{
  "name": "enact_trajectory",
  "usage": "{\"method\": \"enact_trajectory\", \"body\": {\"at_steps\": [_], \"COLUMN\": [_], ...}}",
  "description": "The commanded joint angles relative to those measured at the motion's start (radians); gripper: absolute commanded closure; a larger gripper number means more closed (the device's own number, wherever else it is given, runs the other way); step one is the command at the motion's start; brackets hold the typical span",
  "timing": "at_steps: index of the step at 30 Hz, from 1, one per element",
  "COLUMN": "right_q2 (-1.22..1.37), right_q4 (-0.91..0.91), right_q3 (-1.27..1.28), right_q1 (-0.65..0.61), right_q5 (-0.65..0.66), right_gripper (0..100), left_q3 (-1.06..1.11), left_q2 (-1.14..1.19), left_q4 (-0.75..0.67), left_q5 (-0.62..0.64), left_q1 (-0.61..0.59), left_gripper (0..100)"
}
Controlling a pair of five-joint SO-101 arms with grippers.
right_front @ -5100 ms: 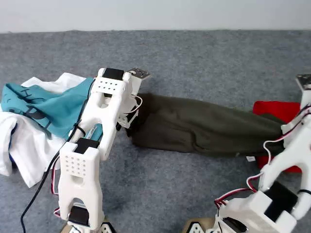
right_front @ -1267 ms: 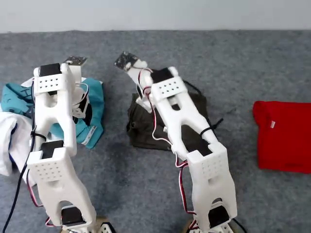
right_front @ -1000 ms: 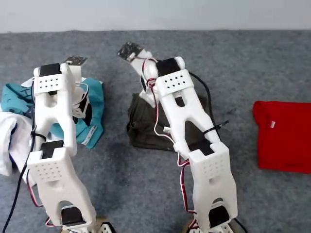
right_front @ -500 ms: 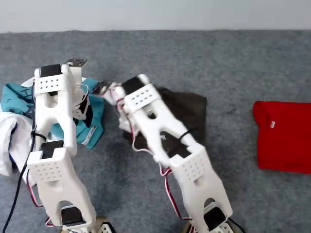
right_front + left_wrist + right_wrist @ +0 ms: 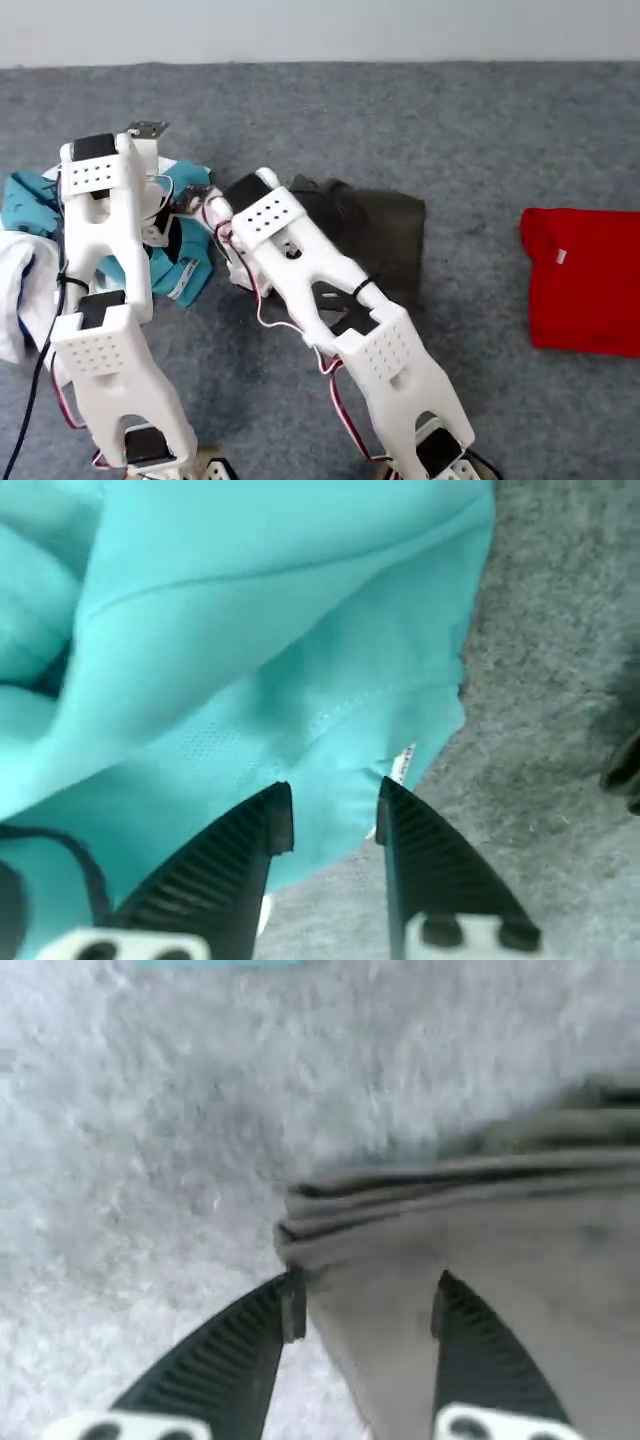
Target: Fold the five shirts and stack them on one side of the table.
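High view: swinging right arm (image 5: 330, 290) leftward across olive shirt (image 5: 385, 225), now doubled up at centre rather than stretched long. Red shirt (image 5: 580, 280) lying folded at right.
Left wrist view: hovering left gripper (image 5: 330, 805) over teal shirt (image 5: 250, 660) hem, jaws apart, gripping nothing.
Right wrist view: straddling the olive shirt's folded edge with right gripper (image 5: 365, 1305) spread wide, not clamping. Probably lining up the next fold.
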Motion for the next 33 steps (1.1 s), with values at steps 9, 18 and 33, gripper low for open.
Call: {"method": "enact_trajectory", "body": {"at_steps": [9, 18, 33], "right_q2": [-0.254, -0.159, 0.016], "right_q4": [0.03, 0.033, -0.371], "right_q3": [-0.08, -0.075, -0.08], "right_q1": [0.366, 0.584, 0.479], "right_q5": [-0.006, -0.009, -0.009], "right_gripper": [78.6, 78.6, 78.5], "left_q3": [-0.002, -0.002, -0.004], "left_q2": [-0.037, -0.037, 0.084], "left_q4": [0.006, 0.008, 0.012], "left_q5": [-0.012, -0.012, -0.008], "left_q1": [0.002, -0.002, 0.006], "left_gripper": [85, 85, 85]}}
